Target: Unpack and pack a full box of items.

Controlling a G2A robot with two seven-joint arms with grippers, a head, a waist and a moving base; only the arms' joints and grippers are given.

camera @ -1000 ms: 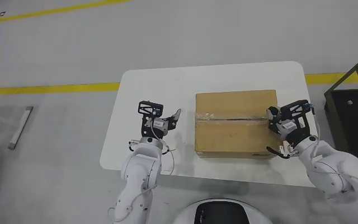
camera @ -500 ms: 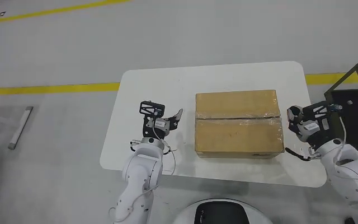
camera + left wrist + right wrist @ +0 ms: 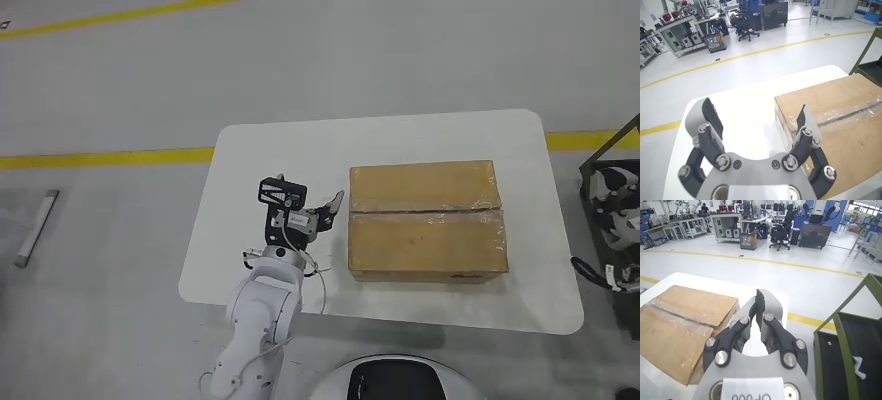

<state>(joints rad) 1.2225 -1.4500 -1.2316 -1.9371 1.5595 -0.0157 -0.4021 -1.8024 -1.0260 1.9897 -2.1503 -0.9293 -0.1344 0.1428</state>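
- The box (image 3: 425, 220) sits on the table's (image 3: 260, 160) right half, flaps shut, tape (image 3: 430, 210) across the seam.
- Left tool (image 3: 755, 103) — open, empty — hangs just beside its left end; a push there could slide it rightward.
- Right tool (image 3: 758, 298), closed on nothing, is past the table's right edge, by a green cart (image 3: 831, 323).
- Open room lies left; the right margin is narrow.

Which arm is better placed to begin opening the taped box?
Left, most likely. The left gripper is open, over the table close beside the box. The right gripper is shut and sits beyond the table's edge, by the green cart.
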